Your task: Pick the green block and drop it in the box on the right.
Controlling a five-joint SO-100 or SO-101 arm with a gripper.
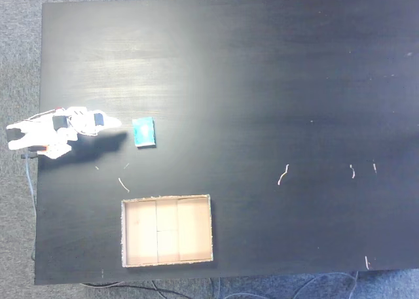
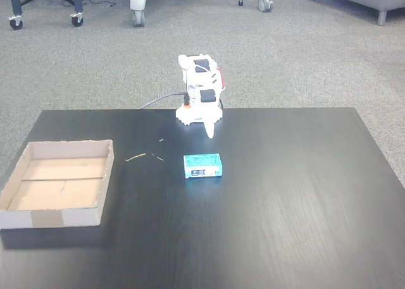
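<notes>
Jaws appearing pressed together, holding nothing; gripper [image 2: 209, 132] pointing toward the green block [image 2: 202, 166], which is lying flat on the black table [image 2: 304, 207] just beyond the tip. The box [image 2: 57, 184] is sitting well apart, near the table edge.
</notes>
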